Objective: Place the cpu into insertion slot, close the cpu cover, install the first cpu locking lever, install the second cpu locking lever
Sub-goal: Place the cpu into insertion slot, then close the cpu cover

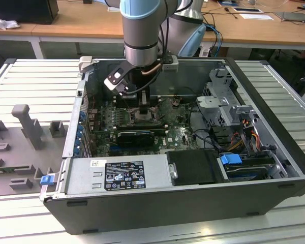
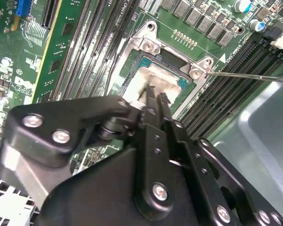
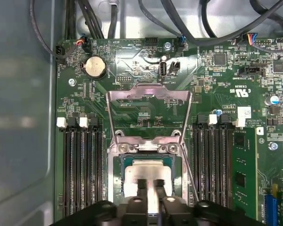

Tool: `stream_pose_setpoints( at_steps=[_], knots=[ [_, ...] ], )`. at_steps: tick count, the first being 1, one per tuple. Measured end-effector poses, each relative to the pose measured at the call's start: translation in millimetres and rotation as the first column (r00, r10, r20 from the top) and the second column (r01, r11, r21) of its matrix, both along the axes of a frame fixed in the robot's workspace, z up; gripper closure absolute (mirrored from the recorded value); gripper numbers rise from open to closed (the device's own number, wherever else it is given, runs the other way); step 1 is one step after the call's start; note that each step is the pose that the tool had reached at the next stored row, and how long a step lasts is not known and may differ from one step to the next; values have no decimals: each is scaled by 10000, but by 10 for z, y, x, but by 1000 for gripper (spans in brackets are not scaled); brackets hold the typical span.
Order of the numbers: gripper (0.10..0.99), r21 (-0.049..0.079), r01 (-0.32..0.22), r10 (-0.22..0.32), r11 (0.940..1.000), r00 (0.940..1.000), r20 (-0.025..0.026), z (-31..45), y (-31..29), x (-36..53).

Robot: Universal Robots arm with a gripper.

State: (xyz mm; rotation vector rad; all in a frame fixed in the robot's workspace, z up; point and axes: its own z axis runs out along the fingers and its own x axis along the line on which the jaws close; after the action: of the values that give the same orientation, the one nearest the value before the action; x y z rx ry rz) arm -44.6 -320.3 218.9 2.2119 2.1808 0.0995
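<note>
Lying inside the insertion slot (image 3: 119, 175), the cpu (image 3: 148, 170) shows you its silvery top within the black rim, near the middle of the green circuit board (image 3: 212, 84). Your gripper (image 3: 150, 182) stands directly over it. In both wrist views the two black fingers (image 2: 164, 110) are drawn together with only a slim gap and nothing clasped between them. Their tips are at the cpu's top, and you cannot tell whether they press on it.

The cpu cover (image 3: 127, 95) is swung open, standing away from the slot on the side toward the coin cell (image 3: 95, 67), with the board visible through its square window. A thin locking lever (image 2: 247, 75) stands free of one corner of the slot and passes over the neighbouring memory slots (image 3: 82, 169), which flank the slot on two opposite sides.

In the exterior view, your arm reaches down into the open computer case (image 1: 193, 203), which lies on a slatted metal table (image 1: 35, 76). The power supply (image 1: 117, 175) runs along the case's near edge, and grey fixtures (image 1: 25, 122) stand on the table toward the exterior view's left.
</note>
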Motion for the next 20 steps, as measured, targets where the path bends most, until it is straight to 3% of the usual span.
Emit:
stream_pose_setpoints(
  at_steps=[1,2,13,17,20],
  knots=[
    [925,-1,0,0,10000,10000,-2,7,0,0],
    [980,0,0,0,10000,10000,-4,14,0,0],
    [980,1,-1,1,10000,10000,-7,101,-2,2],
    [980,0,7,-7,10000,10000,-35,102,-10,109],
    [980,0,9,-9,10000,10000,-36,103,-10,125]
  ],
)
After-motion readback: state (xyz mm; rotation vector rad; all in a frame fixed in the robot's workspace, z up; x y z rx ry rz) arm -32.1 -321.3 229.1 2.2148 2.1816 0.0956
